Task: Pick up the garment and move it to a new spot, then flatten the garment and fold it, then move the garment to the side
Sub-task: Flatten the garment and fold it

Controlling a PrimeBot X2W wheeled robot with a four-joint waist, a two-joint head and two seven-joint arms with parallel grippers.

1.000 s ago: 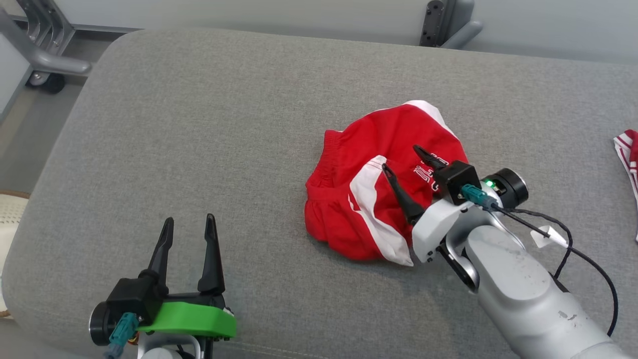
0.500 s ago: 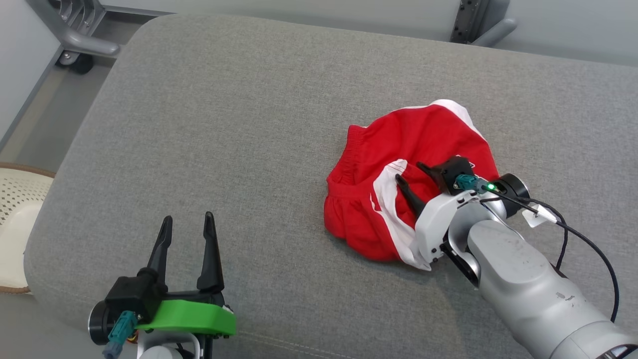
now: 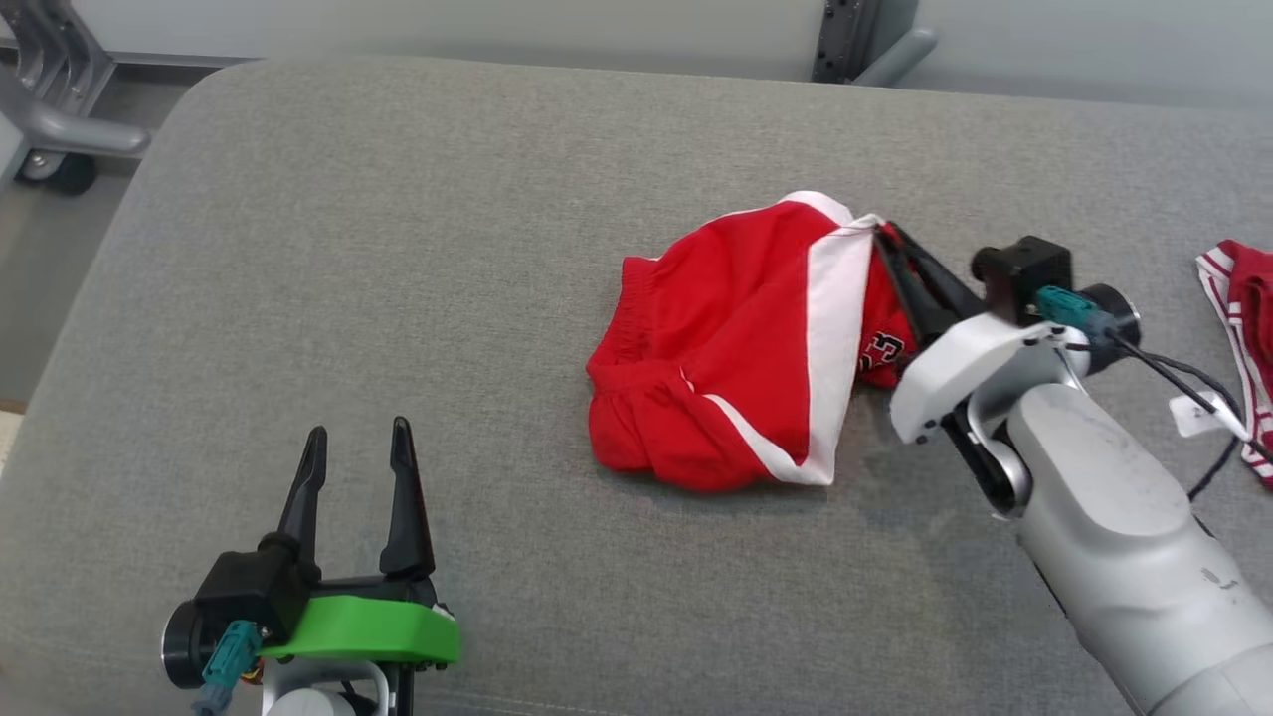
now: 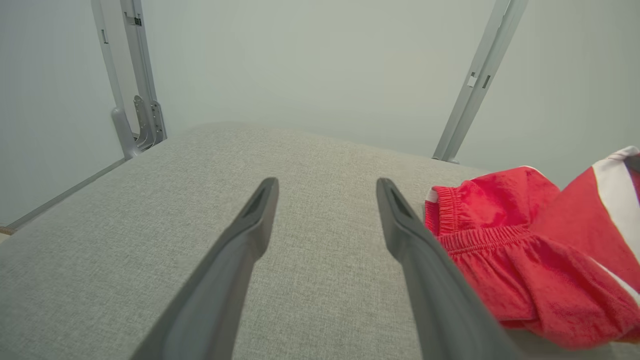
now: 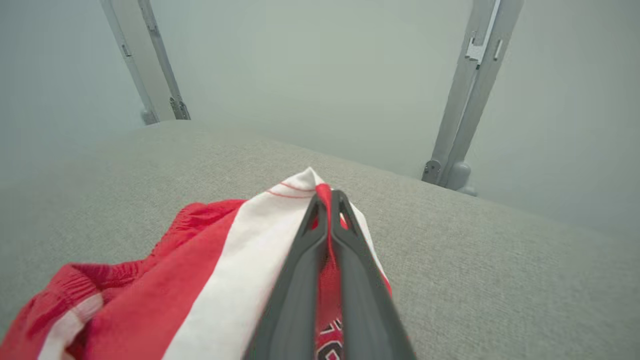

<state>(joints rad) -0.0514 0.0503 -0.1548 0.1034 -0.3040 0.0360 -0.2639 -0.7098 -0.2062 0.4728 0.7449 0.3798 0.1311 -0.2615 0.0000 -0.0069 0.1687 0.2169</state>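
The garment (image 3: pixel 736 348) is a pair of red shorts with white side stripes, bunched on the grey cushion (image 3: pixel 398 249). My right gripper (image 3: pixel 882 231) is shut on a white-striped edge of it at its far right, lifting that corner into a peak. In the right wrist view the pinched cloth (image 5: pixel 240 280) drapes down to the left of my closed right gripper (image 5: pixel 329 196). My left gripper (image 3: pixel 356 438) stands open near the cushion's front left, nothing between its fingers. In the left wrist view the shorts (image 4: pixel 530 240) lie to the right of that open gripper (image 4: pixel 327 185).
Another red and white striped cloth (image 3: pixel 1238 298) lies at the cushion's right edge. Grey metal frame legs (image 3: pixel 60 109) stand off the cushion's back left, and a post (image 3: pixel 855 40) rises behind it. A black cable (image 3: pixel 1183 378) trails from my right wrist.
My right gripper closed on the shorts' white-striped edge and pulled it up and back toward the right, unfolding that flap. The head camera shifted. My left gripper stayed open and in place.
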